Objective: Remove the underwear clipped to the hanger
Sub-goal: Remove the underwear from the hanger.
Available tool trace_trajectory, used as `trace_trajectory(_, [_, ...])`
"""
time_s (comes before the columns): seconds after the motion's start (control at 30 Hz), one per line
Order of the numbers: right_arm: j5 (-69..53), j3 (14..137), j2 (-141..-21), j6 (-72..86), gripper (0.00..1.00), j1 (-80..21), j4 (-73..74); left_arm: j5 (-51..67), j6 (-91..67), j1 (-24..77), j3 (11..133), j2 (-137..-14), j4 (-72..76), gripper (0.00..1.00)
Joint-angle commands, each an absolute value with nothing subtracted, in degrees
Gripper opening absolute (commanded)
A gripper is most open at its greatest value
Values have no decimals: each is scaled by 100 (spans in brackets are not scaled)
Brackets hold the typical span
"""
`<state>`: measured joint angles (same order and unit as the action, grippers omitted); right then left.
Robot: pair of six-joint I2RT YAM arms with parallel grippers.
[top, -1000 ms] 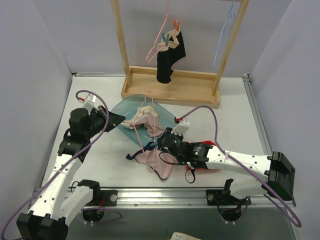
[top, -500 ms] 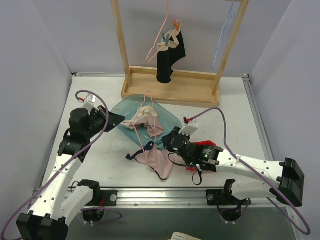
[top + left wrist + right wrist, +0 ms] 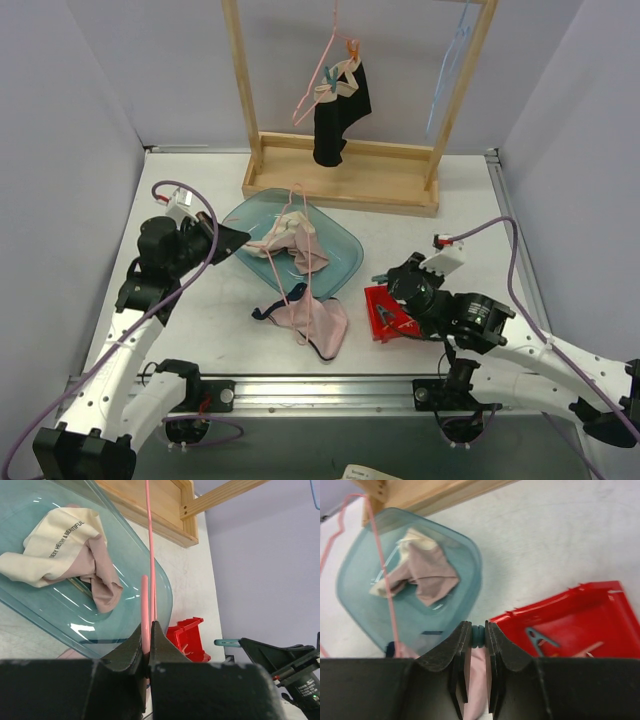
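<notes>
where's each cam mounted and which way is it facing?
Top external: above, behind; looks down at the table; both arms show.
Left wrist: looks across the teal tray; left gripper shut on pink hanger.
Right wrist: looks down at the red bin; right gripper shut on teal clip.
Both wrist views share tray and bin.
</notes>
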<state>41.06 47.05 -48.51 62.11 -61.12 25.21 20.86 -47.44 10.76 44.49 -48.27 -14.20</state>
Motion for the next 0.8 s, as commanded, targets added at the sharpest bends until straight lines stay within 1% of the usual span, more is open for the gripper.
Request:
trace_trajectory(0.0, [4729,4659,-4711,6705,0,-6082,4262,2452,-4833,1055,4535,-4737,-933,3])
trace_trajectory(0.1, [4746,4518,-4728,6917,0,-6152,4456,2724,-5000,1055,4457,-4825,-626,3])
trace_trajectory(0.2, [4860,4579,-4974,7040,8,-6143,4491,2979,-5124,1055,4412,-4878,-405,3])
trace_trajectory(0.23, [4869,4605,-5088,7057,19,-6144,4491,3040,-5107,1055,4447,-4895,-396,3])
trace_trajectory(0.27, [4869,4623,-5141,7032,25,-6144,4500,3058,-5089,1055,4473,-4904,-413,3])
trace_trajectory(0.3, [4878,4649,-5185,7005,38,-6144,4491,3076,-5028,1055,4508,-4913,-465,3])
trace_trajectory(0.4, [4904,4720,-5186,6900,52,-6144,4491,3208,-4861,1063,4675,-5027,-614,3])
trace_trajectory(0.43, [4939,4781,-5116,6865,60,-6144,4483,3286,-4808,1055,4719,-5062,-659,3])
trace_trajectory(0.47, [4974,4807,-5072,6777,62,-6135,4482,3305,-4764,1055,4833,-5097,-807,3])
trace_trajectory(0.5, [4992,4834,-5019,6724,66,-6143,4474,3313,-4659,1055,4886,-5176,-904,3])
trace_trajectory(0.63, [4984,4930,-4957,6479,70,-6135,4369,3148,-4421,1055,5097,-5265,-1326,3])
trace_trajectory(0.67, [4853,4931,-4957,6103,70,-6135,4133,3042,-4386,1055,5141,-5265,-1423,3])
trace_trajectory(0.73, [4362,4922,-5079,4725,70,-6135,3115,2570,-4280,1072,5378,-5247,-1801,3])
trace_trajectory(0.77, [3855,4991,-5176,4372,70,-6135,2842,2375,-4254,1072,5492,-5264,-2132,3])
